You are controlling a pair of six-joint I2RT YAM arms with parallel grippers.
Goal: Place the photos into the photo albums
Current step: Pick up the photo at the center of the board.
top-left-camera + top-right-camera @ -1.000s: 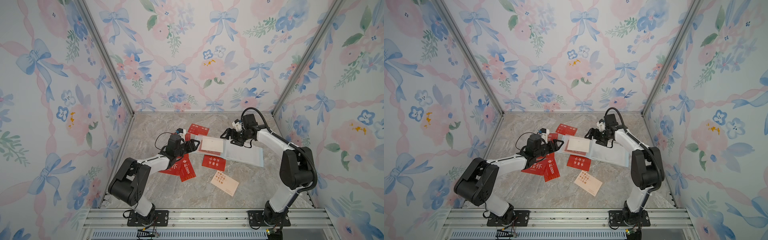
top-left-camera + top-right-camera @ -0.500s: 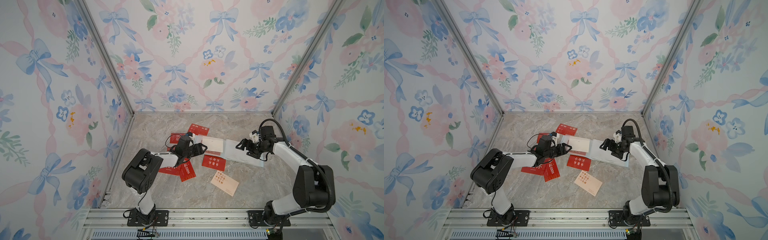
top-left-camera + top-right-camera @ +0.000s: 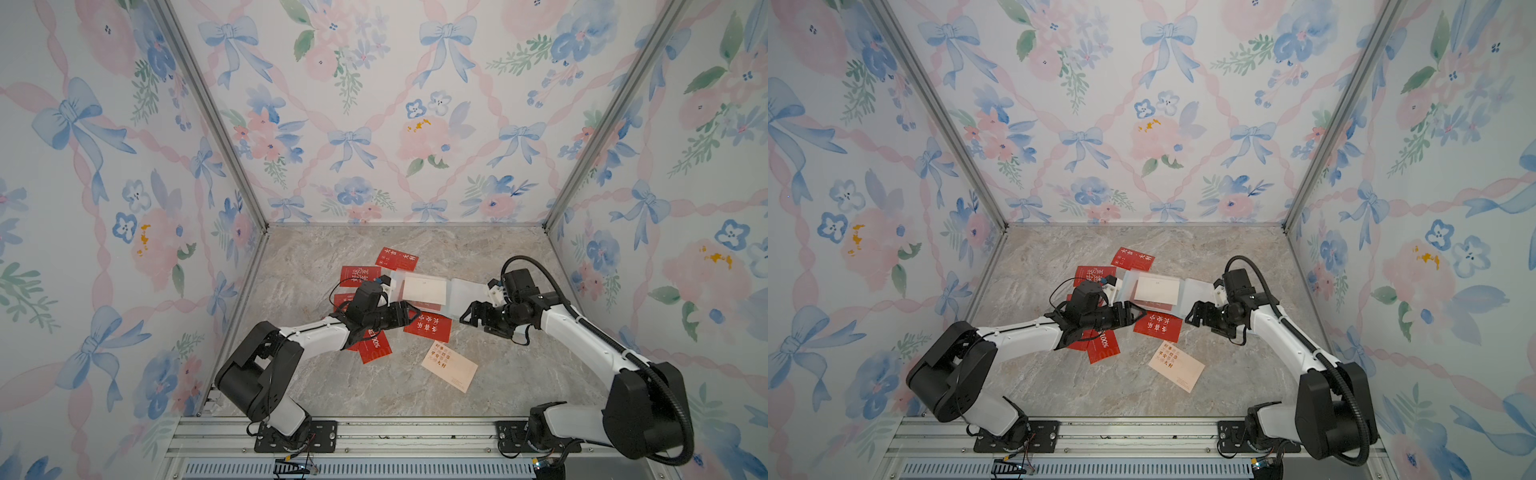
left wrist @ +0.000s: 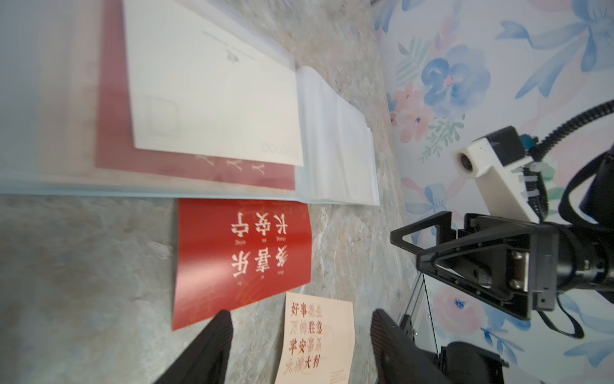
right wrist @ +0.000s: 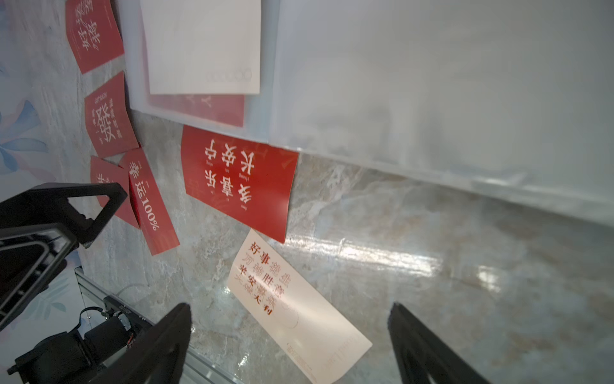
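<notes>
My left end effector (image 3: 409, 316) hangs at the near edge of the photo album (image 3: 463, 291), jaws apart and nothing between them. The album lies open and flat on the worktop (image 3: 332, 395). My right end effector (image 3: 467, 316) faces it along that same edge, toward the album's right page, jaws spread wide and equally empty.

One sleeved red card (image 5: 199, 108) shows frosted through the film of the album's left page, so I count it as filed. A whitish card (image 3: 424, 286) lies over it; I cannot tell whether it is under the film or only resting on top.

The rest are outside the album. A loose red card (image 3: 428, 328) touches its near edge, with one side tucked beneath. The cream card (image 3: 449, 365) lies further out from that edge. A far red card (image 3: 397, 258) sits behind the album's far left corner, and a cluster of red cards (image 3: 360, 276) lies left of the album, partly hidden by my left arm.

I judge the job to be at an early stage, with one or two cards in and most still to go.
</notes>
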